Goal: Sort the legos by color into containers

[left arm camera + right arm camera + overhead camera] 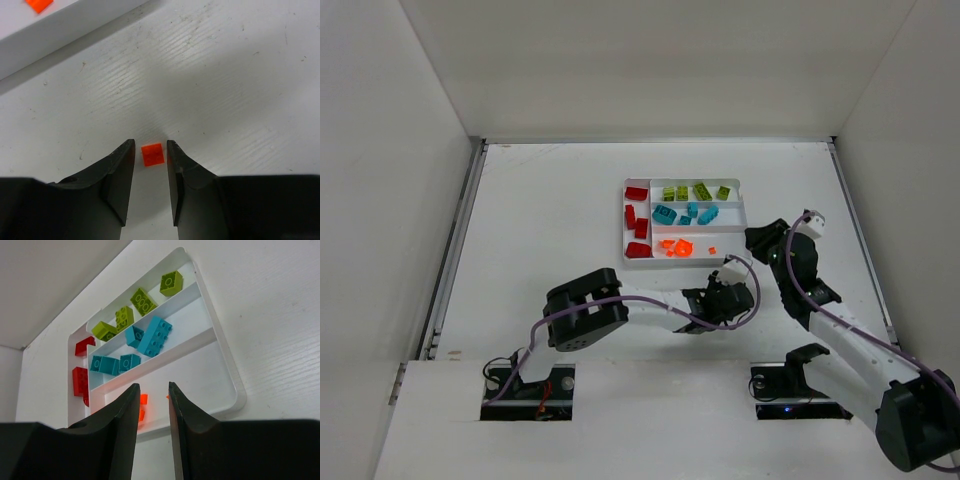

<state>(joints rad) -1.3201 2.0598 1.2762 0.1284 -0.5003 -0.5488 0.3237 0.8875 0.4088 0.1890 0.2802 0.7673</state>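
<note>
White table [540,220] shows one loose brick, so the sort looks nearly done; the step in hand is picking up that last orange piece.

Far of centre sits the tray [200,370]. Its narrow left slot holds the red bricks [638,250]. Of the three long slots, the far one holds the green bricks [143,301], the middle one the teal bricks [155,335], and the near one a small orange heap [675,246] towards its left end. No colour looks misplaced.

Just near the tray's near-right corner, the left gripper [150,143] is down at the table, jaws part open with a finger on either side of the loose orange brick [152,154]. A sliver of table shows on each side, so it has no hold yet. The right gripper [153,386] hangs by the tray's right end, jaws slightly apart and empty.

Next, I judge, the left jaws must pinch square on the brick, lift it, and carry it the short way over the wall into the near slot.
</note>
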